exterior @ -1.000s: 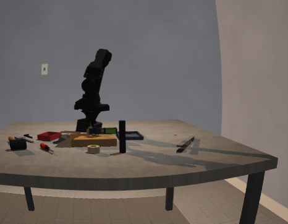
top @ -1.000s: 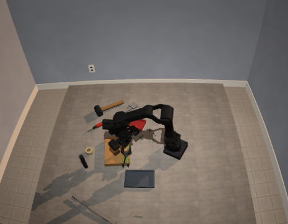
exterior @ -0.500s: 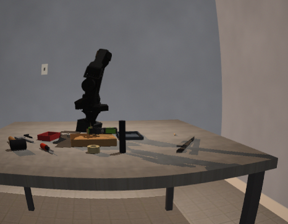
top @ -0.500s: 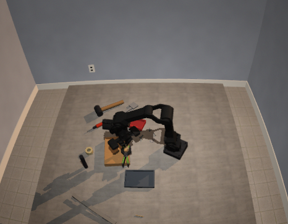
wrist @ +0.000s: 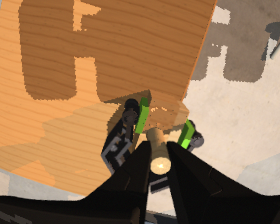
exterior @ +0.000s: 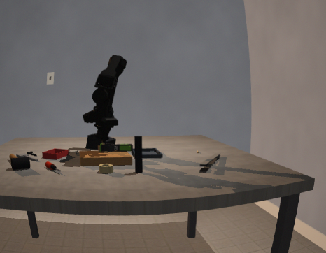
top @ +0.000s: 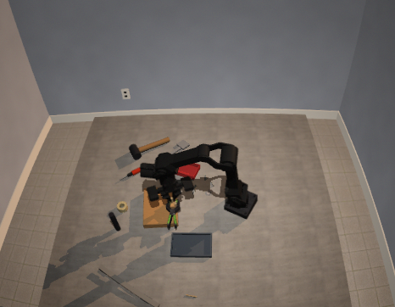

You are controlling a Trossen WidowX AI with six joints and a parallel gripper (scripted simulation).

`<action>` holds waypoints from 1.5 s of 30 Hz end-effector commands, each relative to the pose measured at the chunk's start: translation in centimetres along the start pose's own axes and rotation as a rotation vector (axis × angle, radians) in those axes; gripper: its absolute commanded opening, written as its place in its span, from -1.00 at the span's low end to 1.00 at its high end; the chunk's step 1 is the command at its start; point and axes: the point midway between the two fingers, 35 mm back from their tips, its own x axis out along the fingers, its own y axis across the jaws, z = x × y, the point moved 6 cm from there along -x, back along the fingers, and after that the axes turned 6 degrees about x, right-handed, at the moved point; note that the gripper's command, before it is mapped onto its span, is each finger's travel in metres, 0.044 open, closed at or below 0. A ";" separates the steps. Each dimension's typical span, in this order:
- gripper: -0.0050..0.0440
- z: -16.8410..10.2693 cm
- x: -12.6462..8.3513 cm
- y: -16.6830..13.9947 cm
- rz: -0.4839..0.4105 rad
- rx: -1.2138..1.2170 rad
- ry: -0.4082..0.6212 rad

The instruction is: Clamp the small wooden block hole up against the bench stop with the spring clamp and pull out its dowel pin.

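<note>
Looks like you're past the clamping bit imo. Gripper is nearly shut, pinching the dowel pin, right over the small wooden block at the board's edge nearest the robot's base, mid-worktop. Spring clamp w/ green tips sits on the block. Can't tell if the pin's out yet. Left: set pin down, let go.

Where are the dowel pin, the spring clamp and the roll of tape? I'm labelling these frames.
dowel pin (wrist: 159, 163), wrist view, its pale round end between the fingers.
spring clamp (top: 172, 218), top view, its green handles.
roll of tape (exterior: 105, 168), exterior view, outer wall.
</note>
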 end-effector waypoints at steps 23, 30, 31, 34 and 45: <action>-0.80 0.0 -0.4 0.0 0.007 0.688 -0.002; -0.80 0.0 -0.4 0.0 0.007 0.865 -0.002; -0.80 0.0 -0.4 0.0 0.007 0.879 -0.001; -0.80 0.0 -0.4 0.0 0.007 0.922 -0.001; -0.80 0.0 -0.5 0.0 0.007 0.945 -0.001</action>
